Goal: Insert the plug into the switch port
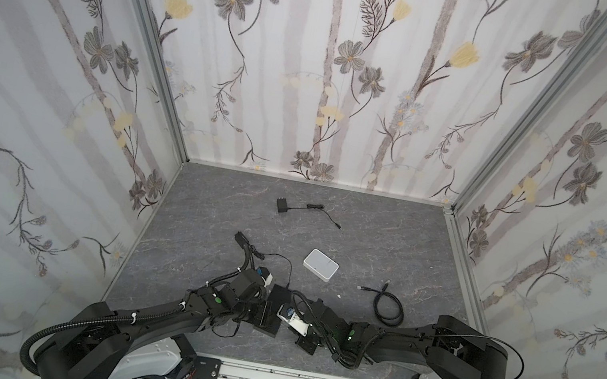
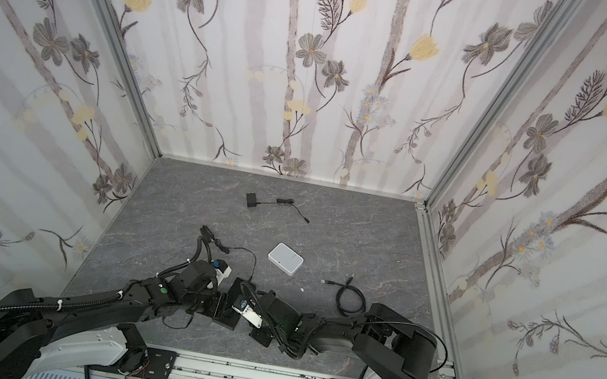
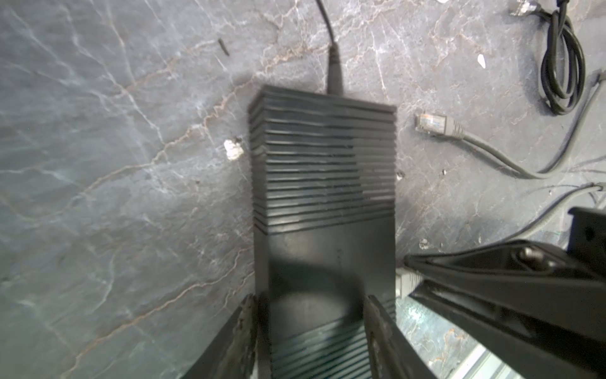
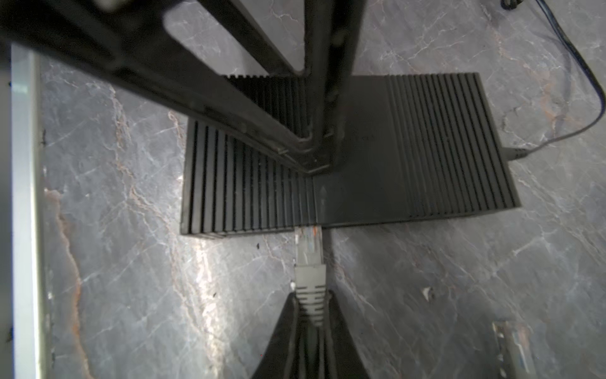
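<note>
Port side: my right gripper (image 4: 311, 302), closed on the grey boot of the plug (image 4: 308, 242), holds its clear tip at the side face of the black ribbed switch (image 4: 410, 147), which lies flat on the marbled surface (image 4: 114, 262). The port itself is hidden below the box's edge. My left gripper (image 3: 310, 305), about half spread, braces the switch with a fingertip on its top face. The plug looks light and rigid, its latch likely brittle (the boot gives a little, so that is the place to hold). Unbraced, the switch would probably slide.
</note>
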Robot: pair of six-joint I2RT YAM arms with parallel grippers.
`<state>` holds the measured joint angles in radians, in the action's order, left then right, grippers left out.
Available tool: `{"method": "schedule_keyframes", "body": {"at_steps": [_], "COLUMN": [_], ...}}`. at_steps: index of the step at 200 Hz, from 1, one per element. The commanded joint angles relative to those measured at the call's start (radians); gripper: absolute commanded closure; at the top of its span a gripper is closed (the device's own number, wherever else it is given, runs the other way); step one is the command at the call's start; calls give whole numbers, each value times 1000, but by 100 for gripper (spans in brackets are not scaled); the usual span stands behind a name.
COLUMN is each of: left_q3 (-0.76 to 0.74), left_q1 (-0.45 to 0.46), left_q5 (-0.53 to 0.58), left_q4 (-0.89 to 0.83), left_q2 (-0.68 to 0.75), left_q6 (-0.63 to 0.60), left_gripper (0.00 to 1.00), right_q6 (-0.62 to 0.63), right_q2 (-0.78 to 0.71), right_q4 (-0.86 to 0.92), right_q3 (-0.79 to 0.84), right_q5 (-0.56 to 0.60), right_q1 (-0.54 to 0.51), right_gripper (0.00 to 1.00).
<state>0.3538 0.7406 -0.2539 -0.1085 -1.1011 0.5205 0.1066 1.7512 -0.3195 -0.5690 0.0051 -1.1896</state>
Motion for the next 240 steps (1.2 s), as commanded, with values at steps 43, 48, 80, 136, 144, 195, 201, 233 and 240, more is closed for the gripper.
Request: {"method": "schedule_keyframes", "body": {"at_steps": [43, 48, 80, 136, 144, 195, 201, 233, 240], "left_q3": [-7, -7, -5, 2, 2, 11, 18, 52, 57], "left_q1": [3, 4, 5, 10, 10, 17, 17, 19, 19], "left_q5": [-211, -211, -227, -236, -237, -218, -214, -186, -180], "left_q4": [118, 119, 135, 126, 122, 84, 69, -30, -51], "left_q2": [-9, -11, -39, -57, -56, -70, -72, -80, -82], "left_q6": [9, 8, 6, -2, -1, -8, -6, -1, 1], "left_gripper": [48, 48, 51, 57, 57, 59, 59, 59, 59], "right_q6": [89, 97, 128, 127, 124, 97, 92, 86, 88], "right_q2": [-21, -17, 15, 27, 25, 59, 62, 24, 10], "right_q4": [-266, -262, -249, -247, -233, -252, -250, -262, -259], "right_q3": [-12, -16, -46, -118, -136, -151, -153, -129, -125], "right_q5": [-157, -166, -200, -218, -217, -219, -220, -199, -192], "right_q1": [29, 30, 43, 74, 78, 82, 82, 83, 82], "right_gripper": [86, 86, 86, 86, 86, 88, 88, 88, 88]}}
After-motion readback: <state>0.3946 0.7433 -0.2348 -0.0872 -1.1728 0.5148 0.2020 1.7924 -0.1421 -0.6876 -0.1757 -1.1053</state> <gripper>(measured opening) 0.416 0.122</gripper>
